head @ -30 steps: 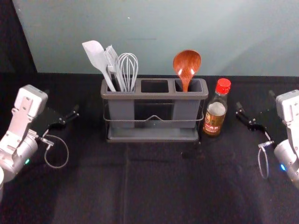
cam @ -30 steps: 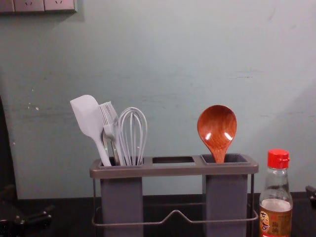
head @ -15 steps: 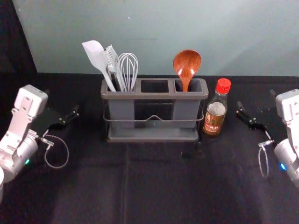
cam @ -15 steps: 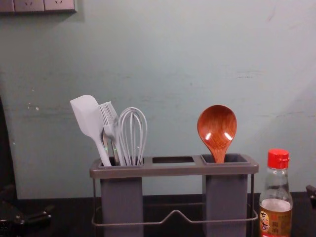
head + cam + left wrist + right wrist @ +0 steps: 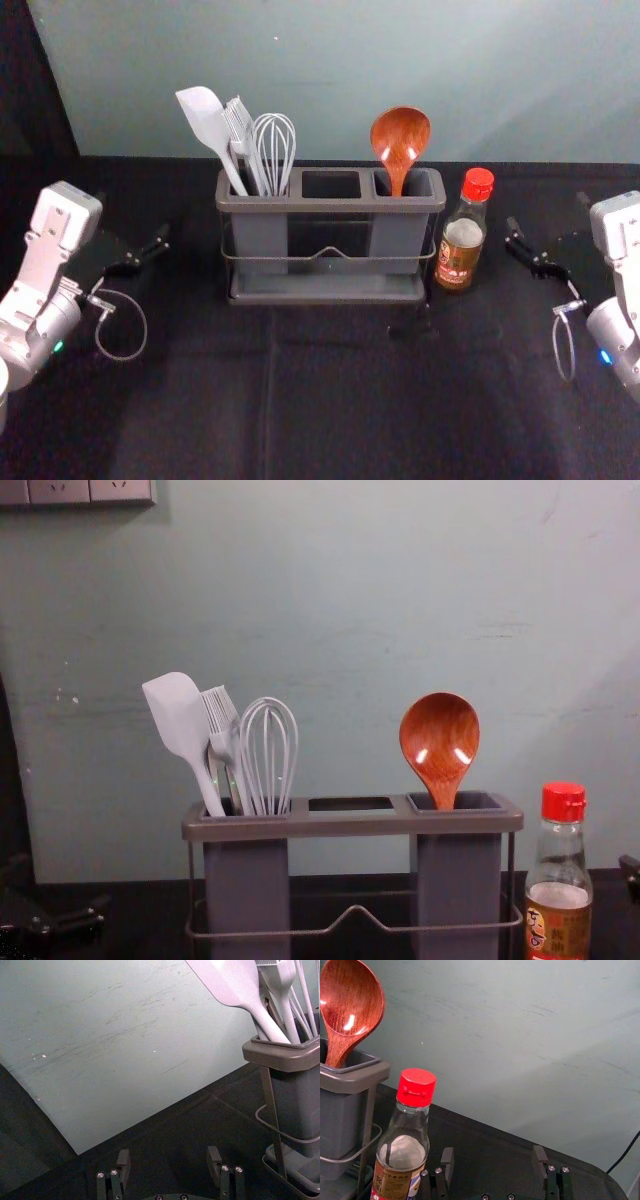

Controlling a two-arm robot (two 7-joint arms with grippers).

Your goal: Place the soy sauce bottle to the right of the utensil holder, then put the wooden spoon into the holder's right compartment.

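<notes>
The wooden spoon point(image 5: 400, 135) stood bowl up in the right compartment point(image 5: 396, 238) of the utensil holder point(image 5: 325, 205), while a red-capped soy sauce bottle point(image 5: 461, 242) stood upright on the dark-covered table point(image 5: 330, 400), just beside the holder's right end. A white spatula point(image 5: 204, 116), a brush point(image 5: 240, 122) and a whisk point(image 5: 274, 145) shared the left compartment. The left gripper point(image 5: 134, 216) was poised to the holder's left, spread wide with nothing between its fingers; the right gripper point(image 5: 546, 213), beyond the bottle on the right, was likewise wide apart and held nothing.
</notes>
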